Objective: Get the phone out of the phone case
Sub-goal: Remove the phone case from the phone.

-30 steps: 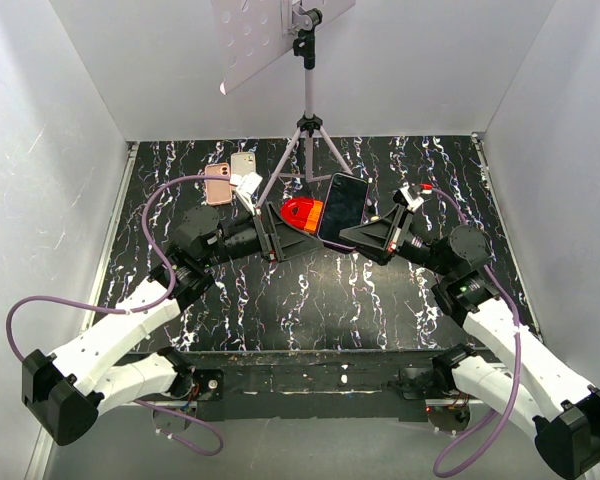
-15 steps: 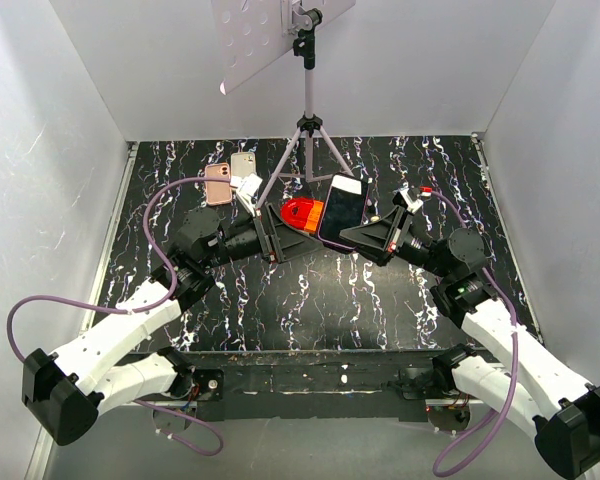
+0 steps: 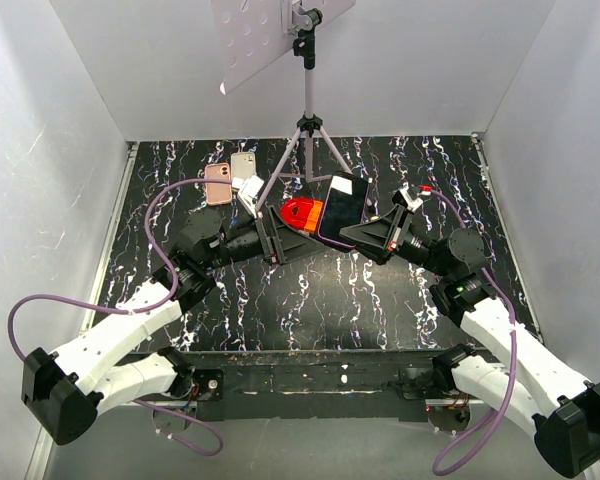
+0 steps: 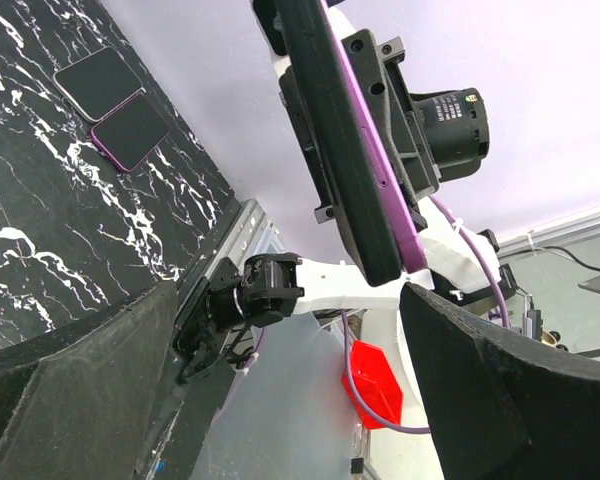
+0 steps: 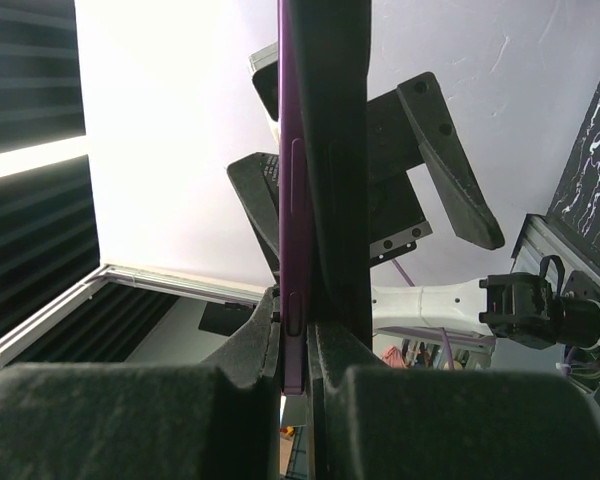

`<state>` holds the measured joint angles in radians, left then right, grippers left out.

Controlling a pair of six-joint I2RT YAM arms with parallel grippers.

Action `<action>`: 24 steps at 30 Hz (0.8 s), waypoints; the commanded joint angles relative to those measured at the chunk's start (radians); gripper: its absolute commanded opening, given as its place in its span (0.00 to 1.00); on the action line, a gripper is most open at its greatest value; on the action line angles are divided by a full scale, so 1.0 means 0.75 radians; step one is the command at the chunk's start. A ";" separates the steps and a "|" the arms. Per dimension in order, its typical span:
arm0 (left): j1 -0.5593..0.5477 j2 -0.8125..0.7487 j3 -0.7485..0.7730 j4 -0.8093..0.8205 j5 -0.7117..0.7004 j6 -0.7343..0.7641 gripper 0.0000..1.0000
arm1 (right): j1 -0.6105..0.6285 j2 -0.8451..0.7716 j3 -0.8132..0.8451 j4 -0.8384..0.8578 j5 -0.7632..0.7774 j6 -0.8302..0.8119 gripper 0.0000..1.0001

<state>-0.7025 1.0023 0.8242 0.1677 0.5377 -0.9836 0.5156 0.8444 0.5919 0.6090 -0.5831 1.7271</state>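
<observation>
The phone (image 3: 342,208), dark-screened and in a purple phone case (image 5: 288,200), is held up above the table's middle. My right gripper (image 3: 367,234) is shut on its lower end. In the right wrist view the pads (image 5: 250,350) clamp both faces of the cased phone (image 5: 325,150), which I see edge-on. My left gripper (image 3: 292,238) stands just left of the phone with its jaws wide open. In the left wrist view the phone (image 4: 345,150) rises beyond the spread fingers (image 4: 460,350), with the purple case edge (image 4: 380,170) showing, and nothing lies between the fingers.
Two other phones (image 3: 218,184) (image 3: 243,163) lie flat at the back left of the black marbled table (image 3: 310,290). A tripod (image 3: 308,130) with a white panel stands at the back centre. A red-orange thing (image 3: 302,212) shows beside the left gripper. White walls close in both sides.
The left gripper's jaws have spread slightly wider and the held phone has stayed in place. The right grip is unchanged.
</observation>
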 commanded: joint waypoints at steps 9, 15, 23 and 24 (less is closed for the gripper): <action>-0.002 0.107 0.157 -0.103 -0.075 0.005 0.75 | 0.004 -0.050 0.019 0.127 0.000 -0.018 0.01; -0.002 0.208 0.263 -0.044 0.009 -0.020 0.57 | 0.020 -0.042 0.017 0.080 -0.012 -0.069 0.01; 0.016 0.269 0.388 -0.178 0.019 0.072 0.39 | 0.124 -0.001 0.023 0.076 -0.024 -0.135 0.01; 0.026 0.263 0.388 -0.187 0.015 0.076 0.36 | 0.141 -0.001 0.021 0.072 -0.024 -0.141 0.01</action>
<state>-0.7078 1.1969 1.0527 0.0452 0.6220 -0.9661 0.5331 0.8490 0.5907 0.5922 -0.4580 1.6806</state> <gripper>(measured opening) 0.405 0.117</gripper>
